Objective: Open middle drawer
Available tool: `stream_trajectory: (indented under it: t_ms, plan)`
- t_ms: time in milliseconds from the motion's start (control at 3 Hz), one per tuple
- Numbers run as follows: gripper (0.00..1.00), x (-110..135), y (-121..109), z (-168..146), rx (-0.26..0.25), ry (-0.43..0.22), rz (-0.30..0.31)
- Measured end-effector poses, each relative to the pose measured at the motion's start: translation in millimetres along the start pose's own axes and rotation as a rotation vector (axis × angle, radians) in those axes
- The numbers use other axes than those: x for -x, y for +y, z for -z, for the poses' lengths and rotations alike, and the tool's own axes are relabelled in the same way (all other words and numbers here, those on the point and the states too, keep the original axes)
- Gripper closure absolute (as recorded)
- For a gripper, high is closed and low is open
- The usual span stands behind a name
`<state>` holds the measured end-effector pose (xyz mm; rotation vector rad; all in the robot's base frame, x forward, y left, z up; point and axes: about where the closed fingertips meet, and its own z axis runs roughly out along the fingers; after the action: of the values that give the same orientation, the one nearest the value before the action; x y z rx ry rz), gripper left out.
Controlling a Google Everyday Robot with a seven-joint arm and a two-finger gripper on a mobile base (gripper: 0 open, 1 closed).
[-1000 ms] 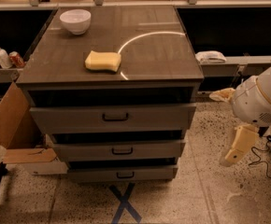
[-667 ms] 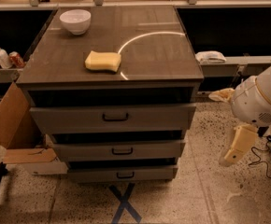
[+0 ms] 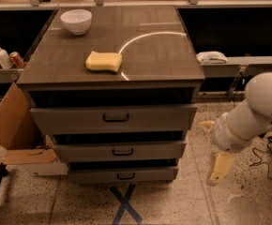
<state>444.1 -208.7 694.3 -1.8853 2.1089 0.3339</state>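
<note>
The middle drawer [image 3: 119, 151] is the grey-brown front with a small dark bar handle [image 3: 122, 152], between the taller top drawer [image 3: 112, 118] and the slim bottom drawer [image 3: 122, 175]. All three fronts look pushed in. My gripper [image 3: 219, 168] hangs pale yellow below the white arm [image 3: 251, 114], to the right of the cabinet at about the height of the lower drawers. It is well apart from the handle and holds nothing.
On the cabinet top [image 3: 154, 55] lie a yellow sponge [image 3: 103, 61] and a white bowl [image 3: 76, 20]. A cardboard box [image 3: 11, 125] stands at the left. Bottles and cans [image 3: 2, 57] sit on the left shelf. Cables [image 3: 262, 161] lie on the floor at right. Blue tape forms an X [image 3: 125, 205].
The arm and gripper have shifted a little down and to the left, closer to the cabinet's right side. The drawers have not moved.
</note>
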Motion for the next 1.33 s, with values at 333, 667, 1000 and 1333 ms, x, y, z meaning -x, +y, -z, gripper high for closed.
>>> stream_trajectory:
  t_ms: [333, 667, 1000, 1333]
  plan:
    - [0.00, -29, -1, -74, 0.039, 0.000, 0.005]
    - [0.00, -31, -1, -82, 0.049, -0.007, 0.003]
    - [0.00, -36, -13, -122, 0.050, 0.006, 0.035]
    - [0.00, -34, -35, -173, 0.002, 0.008, 0.096]
